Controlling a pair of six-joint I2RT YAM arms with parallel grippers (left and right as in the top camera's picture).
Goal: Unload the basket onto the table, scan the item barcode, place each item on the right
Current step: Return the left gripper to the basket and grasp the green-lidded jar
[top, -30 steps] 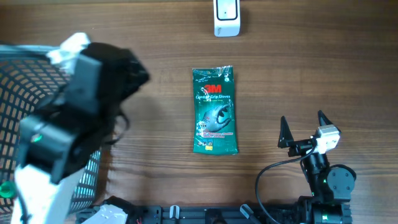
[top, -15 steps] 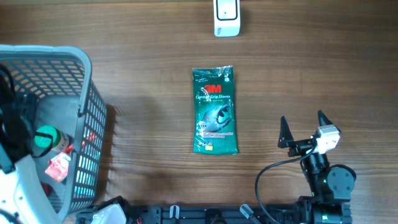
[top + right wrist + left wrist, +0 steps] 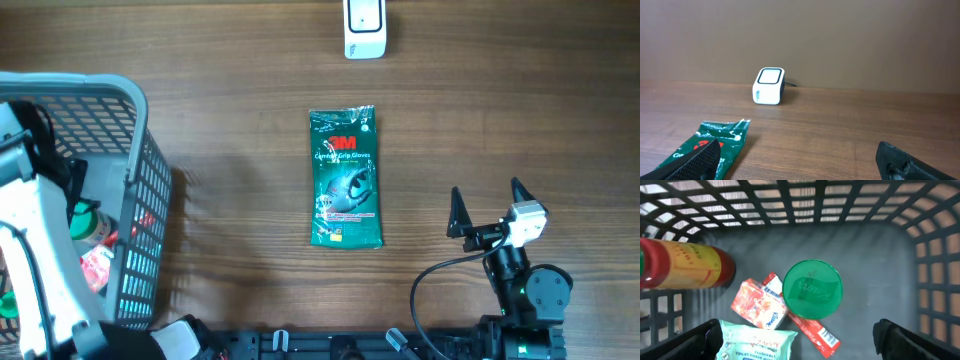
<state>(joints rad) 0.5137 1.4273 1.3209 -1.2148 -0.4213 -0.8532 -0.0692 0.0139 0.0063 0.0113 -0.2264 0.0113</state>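
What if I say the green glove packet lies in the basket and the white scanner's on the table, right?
No: the overhead view shows the green glove packet on the table, outside the basket. The white scanner is there too.

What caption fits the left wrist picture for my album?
Looking into a grey plastic basket: a round green lid, a red carton, a pale green wipes pack and a red-and-yellow bottle.

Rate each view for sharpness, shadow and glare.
Overhead: evenly lit, the glove packet sharp, with slight sheen on its top edge; the basket throws a soft shadow to its right. Left wrist: dim inside the basket, green lid clear, red and yellow bottle softer. Right wrist: scanner crisp; its own fingertips dark and blurred.
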